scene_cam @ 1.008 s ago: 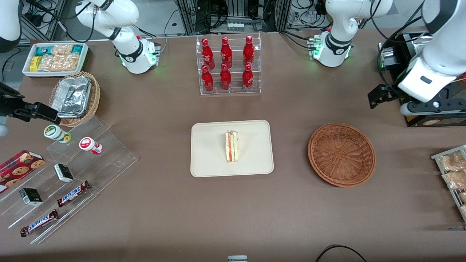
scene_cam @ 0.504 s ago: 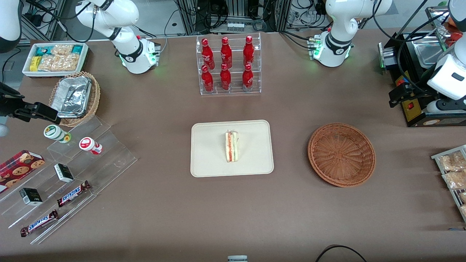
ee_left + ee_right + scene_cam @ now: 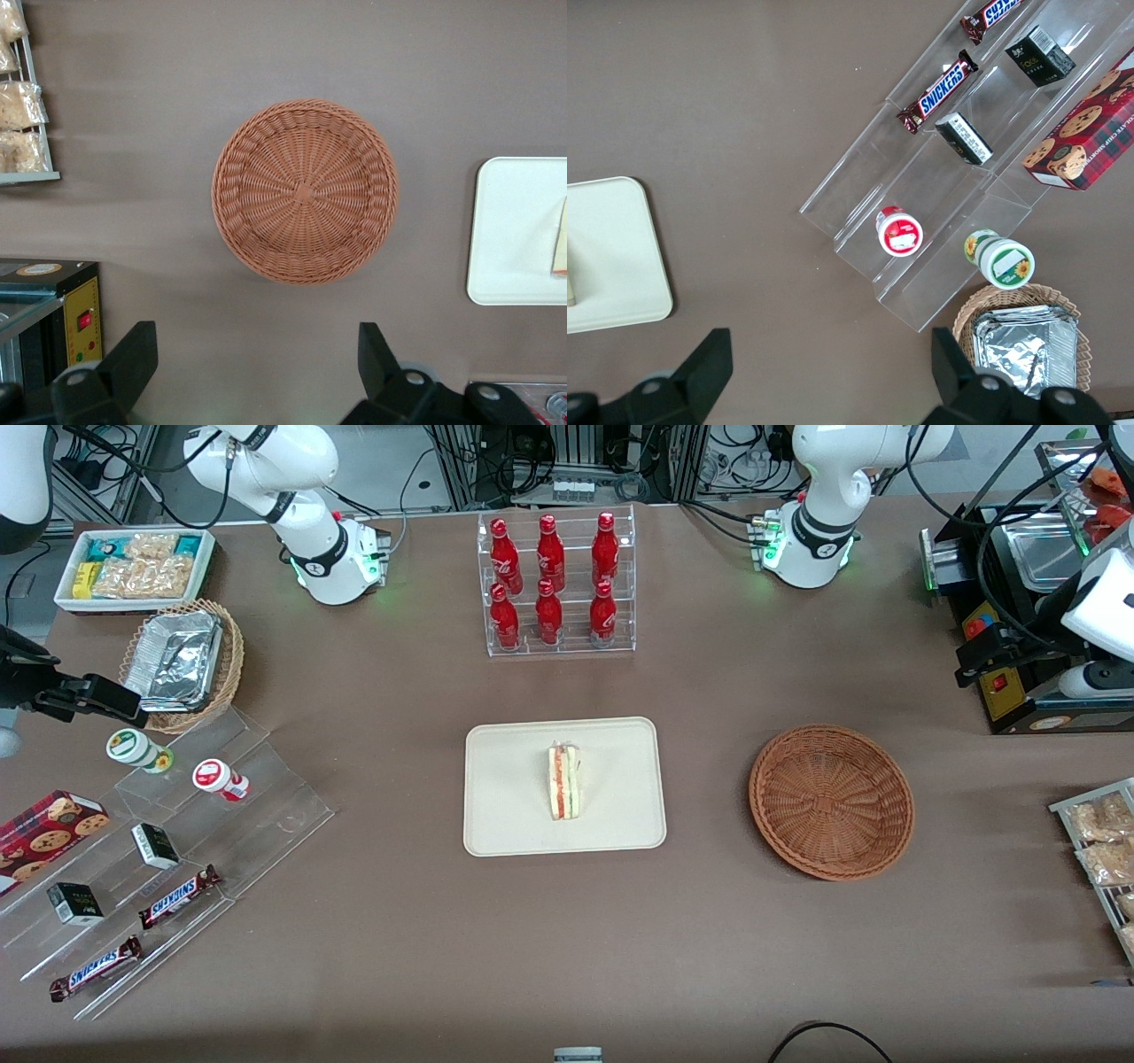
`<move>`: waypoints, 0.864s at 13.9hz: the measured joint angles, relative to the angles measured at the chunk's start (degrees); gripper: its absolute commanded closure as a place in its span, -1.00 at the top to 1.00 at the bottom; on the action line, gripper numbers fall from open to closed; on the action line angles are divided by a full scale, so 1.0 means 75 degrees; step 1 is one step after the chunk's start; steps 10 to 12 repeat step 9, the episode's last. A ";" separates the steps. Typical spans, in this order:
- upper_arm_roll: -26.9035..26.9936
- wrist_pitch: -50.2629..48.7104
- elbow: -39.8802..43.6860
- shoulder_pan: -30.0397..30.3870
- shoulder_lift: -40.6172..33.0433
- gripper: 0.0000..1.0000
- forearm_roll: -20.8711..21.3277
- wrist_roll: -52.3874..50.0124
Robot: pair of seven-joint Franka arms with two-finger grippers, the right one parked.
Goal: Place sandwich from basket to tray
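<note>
The sandwich [image 3: 563, 782], a pale wedge with red and green layers on its edge, lies on the cream tray [image 3: 505, 806] in the middle of the table. The reddish-brown wicker basket [image 3: 831, 802] sits beside the tray toward the working arm's end and holds nothing. My left gripper [image 3: 976, 661] hangs high, farther from the front camera than the basket and past it toward the working arm's end. It is open with nothing between its fingers. The left wrist view shows the gripper [image 3: 257, 332], the basket [image 3: 305, 190], the tray [image 3: 514, 232] and a sliver of the sandwich [image 3: 561, 248].
A clear rack of red bottles [image 3: 555, 584] stands farther back than the tray. A black appliance [image 3: 1019, 611] and a rack of snack packets [image 3: 1099, 841] sit at the working arm's end. Acrylic steps with snacks [image 3: 168, 850], a foil-filled tan basket [image 3: 182, 660] and a white bin [image 3: 133, 567] lie toward the parked arm's end.
My left arm has drawn back toward the working arm's end of the table, away from the basket. The sandwich, tray and basket have not moved.
</note>
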 measured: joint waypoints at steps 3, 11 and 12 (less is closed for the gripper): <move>-0.0017 0.0000 0.0209 0.0000 0.0176 1.00 -0.0003 0.0000; 0.0009 -0.0011 0.0425 0.0013 0.0370 1.00 -0.0003 0.0000; 0.0009 -0.0011 0.0425 0.0013 0.0370 1.00 -0.0003 0.0000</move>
